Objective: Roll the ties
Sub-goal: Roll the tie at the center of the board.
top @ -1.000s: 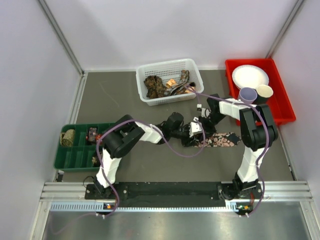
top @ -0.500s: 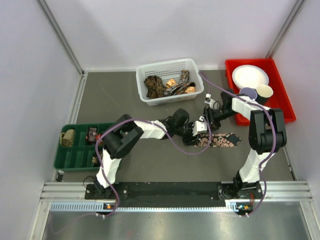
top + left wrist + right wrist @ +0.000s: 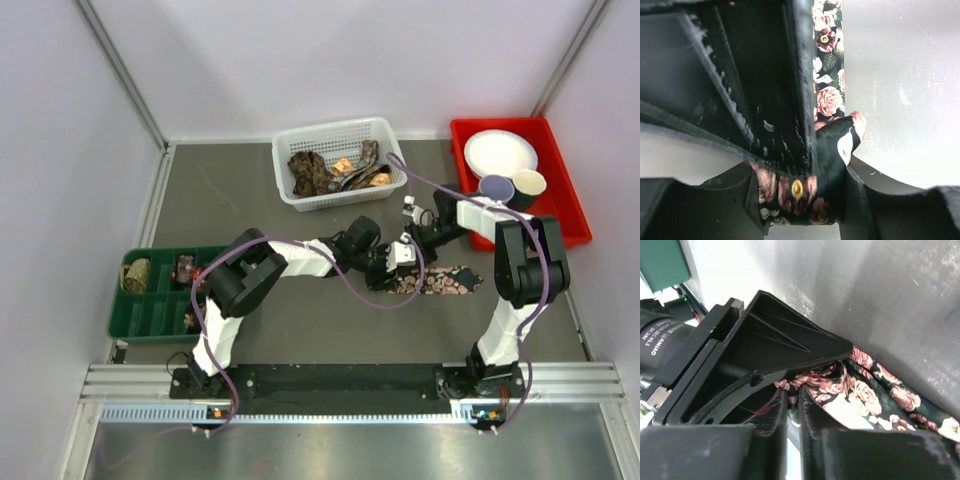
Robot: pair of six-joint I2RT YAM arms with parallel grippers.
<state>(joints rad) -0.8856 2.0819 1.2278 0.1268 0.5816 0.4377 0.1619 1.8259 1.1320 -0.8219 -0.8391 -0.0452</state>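
Observation:
A dark tie with pink roses (image 3: 440, 281) lies flat on the grey table right of centre. Its left end is gathered into a small fold between both grippers. My left gripper (image 3: 392, 262) is shut on that folded end, which fills its jaws in the left wrist view (image 3: 800, 192); the rest of the tie (image 3: 827, 75) runs away across the table. My right gripper (image 3: 410, 240) meets it from the far right. In the right wrist view (image 3: 792, 412) its fingers are nearly together and pinch the tie's edge (image 3: 875, 390).
A white mesh basket (image 3: 330, 132) at the back holds several loose ties. A red tray (image 3: 565, 200) at the right holds a plate and cups. A green compartment tray (image 3: 150, 310) at the left holds a coiled tie (image 3: 136, 275).
The right gripper has lifted slightly and both grippers stay locked together on the tie's end. The right arm's elbow has swung outward to the right. The tie's flat part has barely moved.

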